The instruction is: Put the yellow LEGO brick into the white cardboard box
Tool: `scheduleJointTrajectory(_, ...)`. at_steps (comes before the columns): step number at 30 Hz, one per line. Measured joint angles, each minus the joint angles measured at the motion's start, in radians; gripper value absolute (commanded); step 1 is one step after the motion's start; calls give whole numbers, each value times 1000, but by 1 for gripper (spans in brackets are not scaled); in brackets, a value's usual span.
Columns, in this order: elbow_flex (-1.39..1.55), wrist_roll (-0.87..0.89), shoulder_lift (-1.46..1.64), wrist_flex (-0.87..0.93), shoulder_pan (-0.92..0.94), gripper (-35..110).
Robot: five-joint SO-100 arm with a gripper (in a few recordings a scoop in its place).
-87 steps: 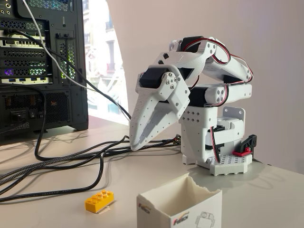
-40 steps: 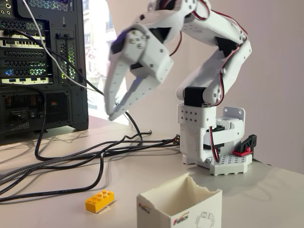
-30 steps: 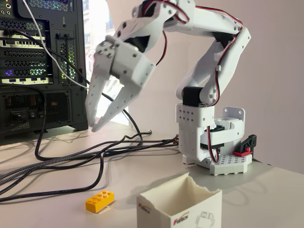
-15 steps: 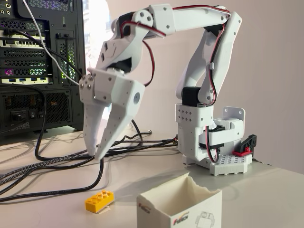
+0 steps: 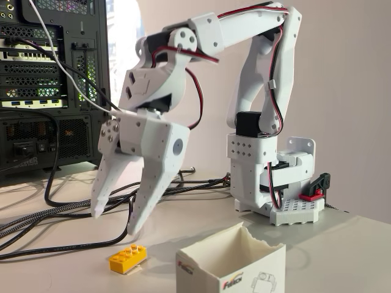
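White two-finger gripper (image 5: 115, 222) hangs spread open above the small orange-yellow studded LEGO brick (image 5: 127, 258) (on the table, left of the torn-rimmed white cardboard box (image 5: 232, 265)). Recommend descending squarely, fingers straddling it.

Fixed view: the gripper (image 5: 116, 223) hangs with its jaws spread, and there's clear air straight down to the yellow LEGO brick (image 5: 127, 258). Bare table on the brick's left. The white cardboard box (image 5: 232, 262) sits near its right, top open. Black cables (image 5: 67, 210) run across the table just behind.
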Motion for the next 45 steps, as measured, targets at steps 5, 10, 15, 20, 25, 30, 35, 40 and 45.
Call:
scheduleJointTrajectory(5, 0, -15, -51, -15, -20, 23)
scheduleJointTrajectory(10, -2, -29, -84, -17, -17, 23)
scheduleJointTrajectory(15, 0, -44, -114, -17, -17, 23)
scheduleJointTrajectory(20, -2, -52, -144, -17, -15, 23)
scheduleJointTrajectory(25, -12, -58, -181, -25, -18, 16)
scheduleJointTrajectory(30, -20, -58, -186, -28, -18, -9)
scheduleJointTrajectory(35, -21, -67, -187, -37, -20, -9)
scheduleJointTrajectory(40, -38, -77, -187, -28, -15, -9)
scheduleJointTrajectory(45, -61, -104, -187, 9, -18, -9)
